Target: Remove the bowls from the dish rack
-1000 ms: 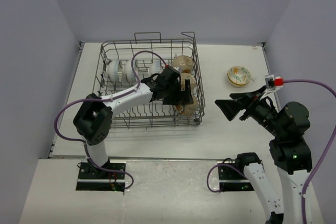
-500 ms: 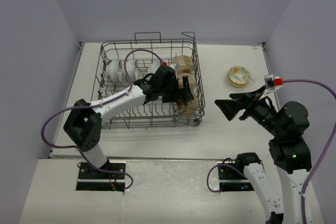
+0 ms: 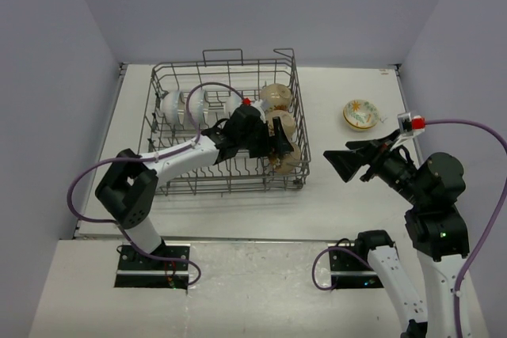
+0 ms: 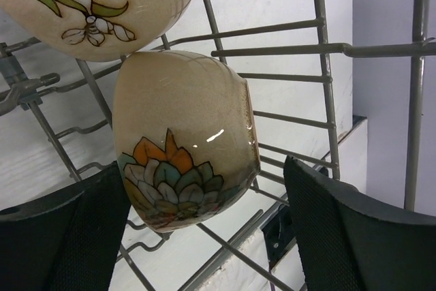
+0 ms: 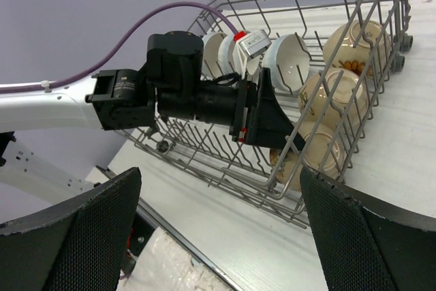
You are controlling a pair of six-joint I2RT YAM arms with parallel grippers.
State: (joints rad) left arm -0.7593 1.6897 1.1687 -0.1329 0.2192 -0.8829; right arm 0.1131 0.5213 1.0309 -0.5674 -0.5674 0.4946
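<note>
The left gripper is inside the dish rack, near the middle of the top picture. Its two black fingers are wide apart, one on each side of a tan bowl with a painted flower. This bowl lies on its side in the wires. There is a gap to the right finger, so nothing is held. A second bowl sits just above it. White bowls stand in the rack's upper left. The right gripper is wide open and empty, right of the rack. A yellow bowl sits on the table at the upper right
</note>
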